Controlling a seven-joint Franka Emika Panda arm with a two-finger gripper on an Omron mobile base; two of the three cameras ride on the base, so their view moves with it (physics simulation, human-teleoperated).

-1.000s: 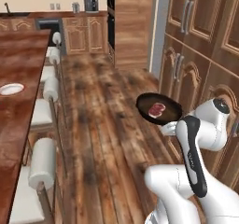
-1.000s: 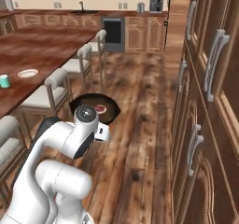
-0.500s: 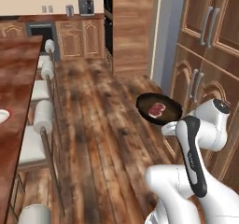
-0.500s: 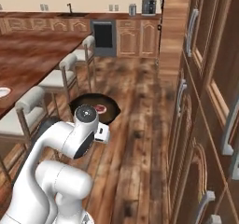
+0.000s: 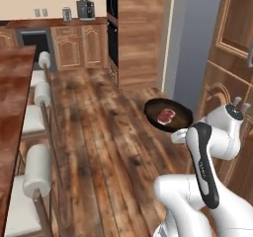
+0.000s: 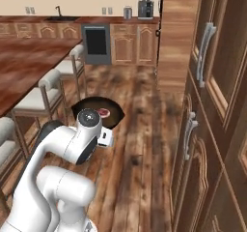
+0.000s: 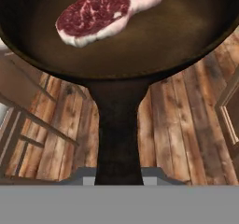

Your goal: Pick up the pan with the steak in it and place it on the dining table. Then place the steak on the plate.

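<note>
A round black pan (image 5: 154, 108) hangs level over the wood floor in front of the arm, with the reddish marbled steak (image 5: 166, 115) lying in it. My gripper (image 7: 119, 174) is shut on the pan's dark handle (image 7: 116, 134). In the hand view the steak (image 7: 105, 10) rests toward the far side of the pan (image 7: 177, 36). From the right base the pan (image 6: 87, 108) and steak (image 6: 102, 112) show just beyond the wrist. The dining table (image 5: 12, 98) runs along the left, apart from the pan, seen again as the dining table (image 6: 24, 64). The plate is out of view.
Cushioned stools (image 5: 37, 169) line the table's edge, with more stools (image 6: 36, 98) seen from the right base. Tall wooden cabinets (image 6: 212, 81) stand close on the right. A back counter with a coffee machine (image 5: 85, 8) and an oven (image 6: 96, 42) lies ahead across open floor.
Both base views have shifted: the base has driven on, the table has slid left and the plate has left the picture. The pan stays held in front of the arm.
</note>
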